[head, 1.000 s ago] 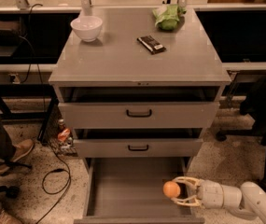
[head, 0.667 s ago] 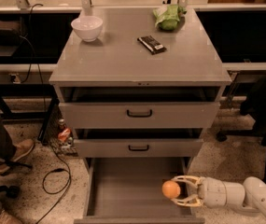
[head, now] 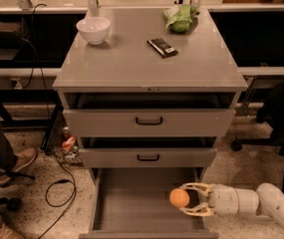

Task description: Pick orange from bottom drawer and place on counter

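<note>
The orange (head: 179, 198) is a small round fruit at the right side of the open bottom drawer (head: 131, 203). My gripper (head: 185, 199) reaches in from the lower right, its pale fingers (head: 194, 186) spread above and below the orange, around it. They press on it and hold it. The white arm (head: 261, 203) trails off to the lower right corner. The counter (head: 131, 59) is the flat grey top of the cabinet, well above the gripper.
On the counter stand a white bowl (head: 93, 30) at the back left, a green leafy bundle (head: 180, 18) at the back right and a dark flat packet (head: 162, 47). Two upper drawers (head: 149, 122) are slightly open. A person's foot (head: 17, 163) and cables lie left.
The gripper and orange have shifted slightly left inside the bottom drawer; the arm stays low at the right. Nothing on the counter has moved.
</note>
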